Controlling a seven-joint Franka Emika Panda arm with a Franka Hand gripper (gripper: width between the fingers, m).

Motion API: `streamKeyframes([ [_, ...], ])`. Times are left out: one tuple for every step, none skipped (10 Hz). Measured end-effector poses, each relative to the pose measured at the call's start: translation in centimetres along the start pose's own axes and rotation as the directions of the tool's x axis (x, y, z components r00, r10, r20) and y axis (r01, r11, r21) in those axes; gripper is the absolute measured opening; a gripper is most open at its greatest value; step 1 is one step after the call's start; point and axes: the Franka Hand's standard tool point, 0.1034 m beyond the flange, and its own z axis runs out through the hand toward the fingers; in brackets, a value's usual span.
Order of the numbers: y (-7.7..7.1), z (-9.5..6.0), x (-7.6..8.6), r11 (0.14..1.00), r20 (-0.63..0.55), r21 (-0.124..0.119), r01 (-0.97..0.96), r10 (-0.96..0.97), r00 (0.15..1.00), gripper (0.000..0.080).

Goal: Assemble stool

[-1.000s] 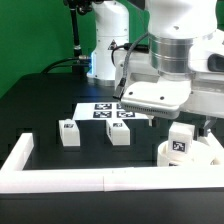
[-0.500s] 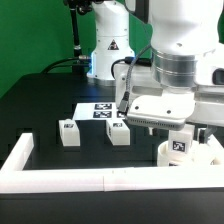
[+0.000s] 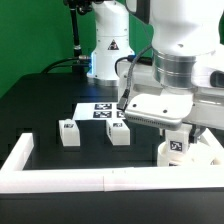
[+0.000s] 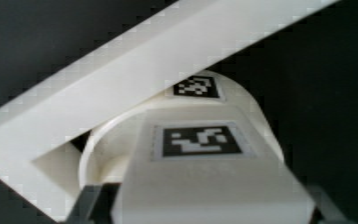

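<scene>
Tabletop (image 3: pixel 40 100): black, matte, with a faint sheen toward the back.
Backdrop (image 3: pixel 35 35): green, behind the tabletop on the exterior view's left.
Border wall (image 3: pixel 80 180): long, low, white; runs along the near edge and turns a corner at the exterior view's left.
Marker board (image 3: pixel 88 110): flat, mid-tabletop.
Light: even, soft.

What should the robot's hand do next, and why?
Probably keep the jaws shut and turn the leg. The gripper looks closed, with one jaw on each side of the leg that seems to stand on the seat, so turning now should screw it in.
</scene>
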Motion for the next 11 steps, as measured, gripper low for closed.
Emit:
streamKeyframes([
  [0.01,0.01,0.01,0.998,0.0,0.0,-0.061,0.061,0.998,0.0335],
  [0.0,0.02,0.0,0.992,0.0,0.0,-0.13,0.13,0.992,0.0335],
  [-0.1,0.09,-0.01,0.975,-0.011,-0.006,-0.223,0.223,0.975,0.0335],
  [-0.37,0.08,-0.16,0.941,-0.029,-0.015,-0.338,0.337,0.941,0.0335],
  [-0.47,0.07,-0.19,0.897,-0.035,-0.011,-0.442,0.441,0.897,0.0335],
  [-0.36,0.02,-0.09,0.816,-0.048,-0.004,-0.578,0.577,0.815,0.0335],
  [-0.25,-0.05,0.04,0.726,-0.049,0.015,-0.688,0.688,0.724,0.0337],
  [0.03,-0.13,0.29,0.643,-0.046,0.043,-0.764,0.765,0.642,0.0337],
  [0.3,-0.15,0.41,0.546,-0.04,0.064,-0.836,0.838,0.544,0.0337],
  [0.3,-0.19,0.35,0.511,-0.044,0.065,-0.857,0.86,0.509,0.0337],
  [0.31,-0.19,0.35,0.474,-0.041,0.066,-0.878,0.88,0.472,0.0337],
])
